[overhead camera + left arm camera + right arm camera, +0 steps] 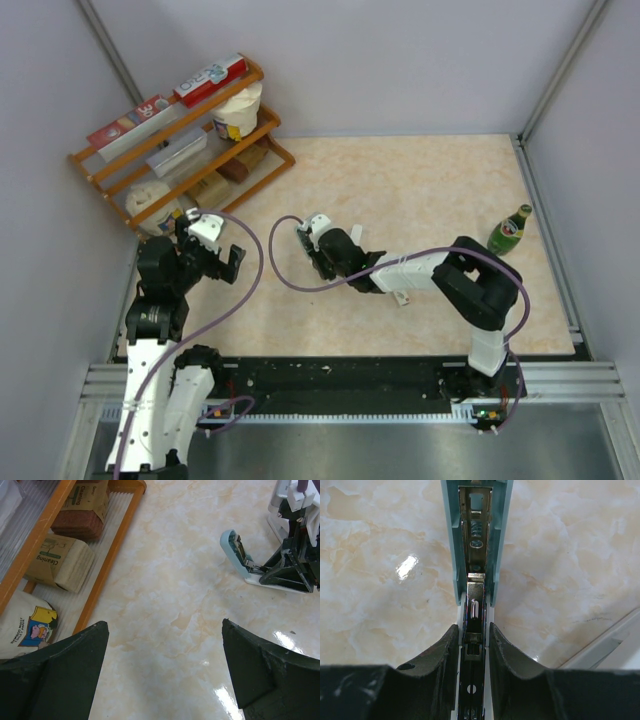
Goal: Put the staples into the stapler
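Rack [112, 172]: wooden, at the far left corner of the bench [430, 190]. The left wrist view cuts it off, leaving only the low shelves with brown packs and a printed white bag. Most labels are too small to read.
Left arm: rises from its base at the near edge and folds back on itself, with the wrist beside the rack's near end. The elbow is partly cut off by the bottom of the frame.
Left gripper [165, 665]: fingers [75, 672] spread wide apart with nothing between them, over bare bench. Only their tips show in the wrist view.
Stapler [235, 547]: left of mid-bench, well apart from the rack, with the pale blue lid swung up and the white base on the bench. The metal channel is exposed. Whether it holds anything cannot be told.
Right gripper [472, 645]: fingers clamped on the stapler's base, one on each side of the channel. The rear of the base is hidden between them.
Staples [403, 297]: a tiny whitish piece on the bench, just beside the near edge of the right forearm. Detail is too small to make out.
Right arm: base at the near right, elbow raised, forearm reaching low and leftward across the bench.
Bottle [510, 230]: green, upright, near the right edge.
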You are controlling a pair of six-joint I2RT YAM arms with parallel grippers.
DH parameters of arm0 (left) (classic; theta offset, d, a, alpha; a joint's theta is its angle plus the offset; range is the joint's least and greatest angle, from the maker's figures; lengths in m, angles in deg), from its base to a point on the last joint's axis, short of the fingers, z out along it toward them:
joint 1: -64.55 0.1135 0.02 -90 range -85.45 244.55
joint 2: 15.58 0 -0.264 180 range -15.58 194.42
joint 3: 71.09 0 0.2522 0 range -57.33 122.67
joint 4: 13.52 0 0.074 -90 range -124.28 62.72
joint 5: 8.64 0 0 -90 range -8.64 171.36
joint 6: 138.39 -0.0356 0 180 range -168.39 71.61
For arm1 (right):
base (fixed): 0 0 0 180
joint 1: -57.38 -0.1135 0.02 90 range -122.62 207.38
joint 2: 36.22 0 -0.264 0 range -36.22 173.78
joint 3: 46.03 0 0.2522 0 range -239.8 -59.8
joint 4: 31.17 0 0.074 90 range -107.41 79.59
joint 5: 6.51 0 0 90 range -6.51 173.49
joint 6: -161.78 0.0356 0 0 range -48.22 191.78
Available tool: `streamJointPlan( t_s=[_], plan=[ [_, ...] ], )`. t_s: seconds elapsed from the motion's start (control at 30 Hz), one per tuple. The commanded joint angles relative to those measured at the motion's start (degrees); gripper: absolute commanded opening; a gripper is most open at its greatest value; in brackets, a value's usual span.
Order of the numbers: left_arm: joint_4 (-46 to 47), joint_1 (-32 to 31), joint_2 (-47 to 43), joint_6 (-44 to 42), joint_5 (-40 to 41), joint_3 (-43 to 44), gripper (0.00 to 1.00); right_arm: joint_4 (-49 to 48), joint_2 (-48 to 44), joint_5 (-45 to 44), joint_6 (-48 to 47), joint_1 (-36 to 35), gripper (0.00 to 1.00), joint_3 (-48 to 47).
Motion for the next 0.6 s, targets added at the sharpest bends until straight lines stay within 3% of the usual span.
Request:
streamJointPlan(
  t_s=[0.0, 0.3, 0.57],
  plan=[
    [2.9, 0.5, -0.8, 0.3, -1.2, -0.5, 0.99, -2.0, 0.6, 0.2, 0.3, -1.0, 0.18, -2.7],
    [3.0, 0.6, -0.8, 0.3, -1.3, -0.6, 0.99, -0.3, 0.9, 0.0, 0.1, -1.5, 0.21, -3.8],
    [3.1, 0.8, -1.1, 0.3, -1.4, -0.8, 0.99, 0.3, 0.3, 0.6, 0.1, -1.7, 0.30, -3.9]
  ],
)
